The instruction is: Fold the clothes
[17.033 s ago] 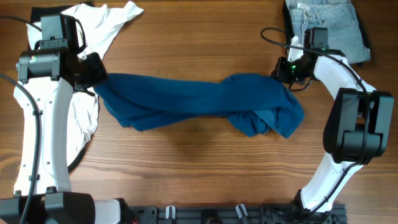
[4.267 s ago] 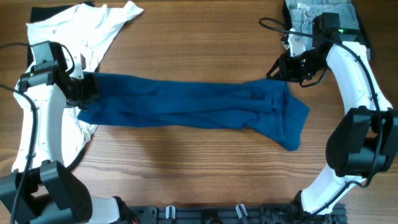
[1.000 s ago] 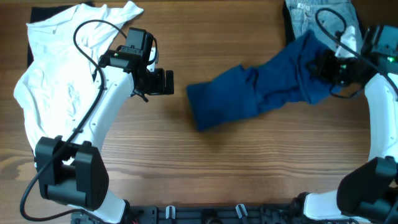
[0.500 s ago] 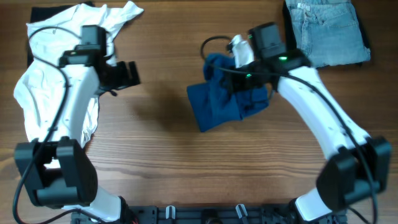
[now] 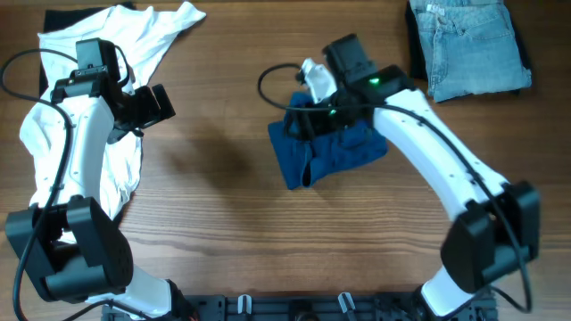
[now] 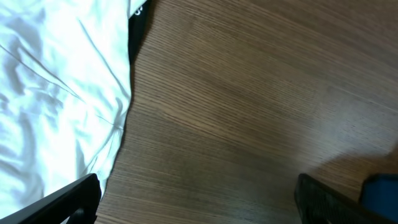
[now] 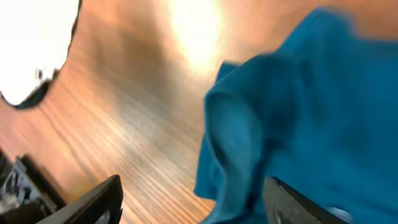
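overhead, two arms stand at a wooden table (image 5: 214,223) strewn with laundry. the right gripper (image 5: 302,120) sits well above a bunched blue garment (image 5: 343,153), which lies directly beneath it, rumpled into a rough heap, with a black cable (image 5: 266,85) looping off the wrist just beside it. from the right wrist camera, blurred by motion, that gripper (image 7: 194,193) has its jaws set apart: a raised fold of the blue garment (image 7: 298,106) bulges up between them close to one finger, while bare wood shows beside the other finger, so the cloth is not pinched. the left gripper (image 5: 157,103) hovers well apart from the blue garment, just beside a crumpled white shirt (image 5: 143,40) that lies under and behind its arm. in the left wrist view this gripper (image 6: 198,199) is spread wide and holds nothing, bare wood between its fingers (image 6: 68,198); the white shirt (image 6: 56,93) lies just off one fingertip, its edge over a black mat (image 6: 137,28), and a sliver of the blue garment (image 6: 380,190) shows just past the other fingertip. folded jeans (image 5: 468,40) rest well behind the right arm, far from both grippers
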`<action>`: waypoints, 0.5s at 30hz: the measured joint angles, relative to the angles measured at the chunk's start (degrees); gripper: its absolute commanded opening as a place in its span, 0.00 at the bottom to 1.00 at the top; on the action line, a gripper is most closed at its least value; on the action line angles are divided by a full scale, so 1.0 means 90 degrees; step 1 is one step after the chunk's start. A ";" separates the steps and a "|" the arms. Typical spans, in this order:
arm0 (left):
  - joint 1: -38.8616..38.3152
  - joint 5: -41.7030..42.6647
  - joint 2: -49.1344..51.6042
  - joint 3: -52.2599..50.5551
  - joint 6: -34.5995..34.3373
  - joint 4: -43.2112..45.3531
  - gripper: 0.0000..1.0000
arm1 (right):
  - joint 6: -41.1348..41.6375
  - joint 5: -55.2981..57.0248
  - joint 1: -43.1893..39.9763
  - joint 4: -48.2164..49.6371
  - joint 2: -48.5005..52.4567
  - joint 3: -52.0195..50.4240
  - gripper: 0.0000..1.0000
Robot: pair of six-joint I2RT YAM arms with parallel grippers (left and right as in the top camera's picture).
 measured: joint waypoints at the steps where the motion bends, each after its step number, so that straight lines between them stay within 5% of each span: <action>1: 0.0000 0.0012 0.0000 0.0000 0.0000 0.0000 1.00 | 0.0002 0.0078 -0.0061 -0.0027 -0.0107 0.0034 0.68; 4: 0.0000 0.0044 0.0000 0.0000 0.0000 0.0027 1.00 | -0.0039 0.0238 -0.0148 -0.0036 -0.0228 0.0049 0.58; 8: 0.0029 0.0075 0.0000 0.0000 0.0000 0.0104 1.00 | -0.0100 0.0342 -0.0136 0.0000 -0.0146 -0.0163 0.04; 15: 0.0328 0.0095 0.0000 0.0000 0.0000 0.0151 1.00 | -0.0279 0.0522 -0.0066 0.0342 0.0367 -0.0789 0.04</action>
